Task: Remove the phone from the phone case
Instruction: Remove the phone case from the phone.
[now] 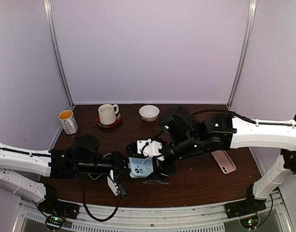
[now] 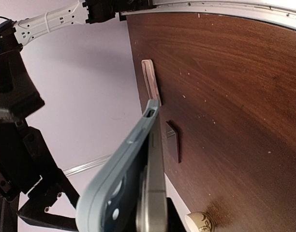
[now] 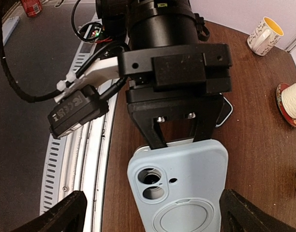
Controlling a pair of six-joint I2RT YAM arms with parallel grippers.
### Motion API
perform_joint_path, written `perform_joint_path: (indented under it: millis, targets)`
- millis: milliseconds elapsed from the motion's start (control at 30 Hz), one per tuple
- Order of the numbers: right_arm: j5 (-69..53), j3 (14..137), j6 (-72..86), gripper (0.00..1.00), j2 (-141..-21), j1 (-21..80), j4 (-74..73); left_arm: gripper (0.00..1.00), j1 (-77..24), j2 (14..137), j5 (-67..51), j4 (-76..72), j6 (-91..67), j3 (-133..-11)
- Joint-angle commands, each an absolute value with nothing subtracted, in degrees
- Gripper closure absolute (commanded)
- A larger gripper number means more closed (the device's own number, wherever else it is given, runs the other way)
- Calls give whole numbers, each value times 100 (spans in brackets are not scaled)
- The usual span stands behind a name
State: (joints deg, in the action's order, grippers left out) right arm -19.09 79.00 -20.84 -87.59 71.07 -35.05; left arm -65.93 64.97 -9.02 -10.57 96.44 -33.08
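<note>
Left gripper (image 3: 179, 137) clamps phone (image 2: 155, 208) at its left end; case (image 3: 186, 179) runs lengthwise rightward into right gripper (image 3: 157, 215), spread wide.

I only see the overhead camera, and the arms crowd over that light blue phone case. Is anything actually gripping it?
Observer: Not directly. The right wrist view shows the left gripper shut on the end of the phone, behind the case.
Visitor: And the other arm's claw?
Observer: The right gripper is open, a finger standing clear on each side of the case.
Visitor: Is the phone out?
Observer: Not yet. Edge-on in the left wrist view, the silver phone lies against the case.
</note>
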Motion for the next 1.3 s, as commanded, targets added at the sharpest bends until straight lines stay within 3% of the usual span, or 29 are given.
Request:
perform_joint_path:
  millis: [0, 333, 767, 1133, 1267]
  targets:
    - [-1431, 8249, -2080, 0, -9032, 7155, -3619, 100, -6552, 6418, -658, -1755, 9891, -3275]
    - [-935, 8573, -2341, 1, -9527, 7200, -3730, 100, -6557, 6290, -599, -1630, 9954, -3243]
    - [-993, 8721, -2503, 15, -9796, 7228, -3659, 100, -6550, 6213, -571, -1619, 9984, -3217]
    - [-835, 8643, -2496, 11, -9853, 7225, -3427, 100, -6554, 6132, -515, -1540, 10054, -3191]
    - [-852, 8633, -2522, 15, -9872, 7218, -3532, 100, -6554, 6131, -423, -1488, 10154, -3173]
